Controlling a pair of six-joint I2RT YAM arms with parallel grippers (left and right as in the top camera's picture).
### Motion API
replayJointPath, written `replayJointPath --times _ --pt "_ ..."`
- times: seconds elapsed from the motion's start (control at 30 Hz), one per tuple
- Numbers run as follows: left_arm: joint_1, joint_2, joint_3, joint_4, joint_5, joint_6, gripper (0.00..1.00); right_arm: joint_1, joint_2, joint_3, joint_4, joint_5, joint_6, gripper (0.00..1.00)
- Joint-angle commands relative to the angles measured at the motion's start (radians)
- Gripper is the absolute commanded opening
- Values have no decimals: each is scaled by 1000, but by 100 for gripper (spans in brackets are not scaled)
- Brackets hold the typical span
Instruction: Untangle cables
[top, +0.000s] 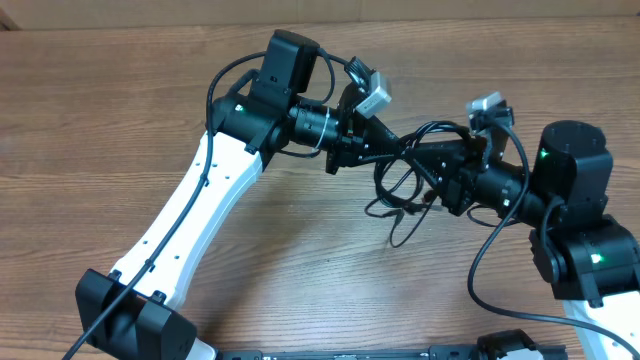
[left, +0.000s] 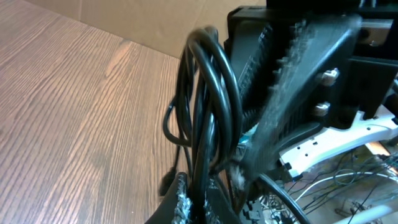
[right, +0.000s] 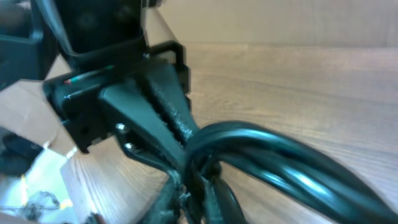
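The cables (top: 392, 188) are a bundle of thin black loops held above the table's middle between both arms, with a strand trailing down to the wood. My left gripper (top: 402, 146) comes in from the left and is shut on the bundle's top. My right gripper (top: 424, 166) meets it from the right, still closing at the loops. In the left wrist view, the cables (left: 211, 93) rise from my shut left gripper (left: 198, 200), with the right gripper's fingers (left: 292, 81) close behind. In the right wrist view, the cables (right: 280, 155) sweep right from my closing right gripper (right: 194, 200), facing the left fingers (right: 168, 106).
The wooden table (top: 120, 120) lies under both arms. A cardboard wall (left: 143, 18) stands along the back. Thick black arm wires (top: 480, 270) loop near the right base. Beyond the table's edge is a clutter of loose wires (left: 348, 193).
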Motion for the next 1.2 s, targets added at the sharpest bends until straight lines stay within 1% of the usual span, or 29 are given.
replayJointPath --times 0.0,0.1,0.23,0.37,0.43,0.57,0.67,0.73,1.03,1.17 --pt "-3 -27 21 11 23 -32 4 2 0 24 -6 -31 -10 4" --pt "-3 -27 21 10 10 -34 4 2 0 24 -5 -55 -13 4" --pt "-2 -27 21 10 -70 -84 4 2 0 24 -5 -103 -13 4" --pt "-1 -27 21 3 -192 -146 4 2 -5 24 14 -206 -42 4" --pt "-1 -27 21 -8 -278 -191 4 2 -10 24 30 -277 -62 4" --pt "-1 -27 21 -48 -444 -290 4 2 -17 24 76 -395 -62 4" --pt "4 -27 21 -80 -555 -340 4 2 -21 24 108 -464 -62 4" --pt "19 -27 21 -98 -599 -375 4 2 -21 24 124 -497 -62 4" --pt "151 -27 21 -112 -594 -469 4 2 -21 24 126 -540 -61 4" --pt "201 -27 21 -123 -553 -460 4 2 -21 24 126 -539 -61 4"
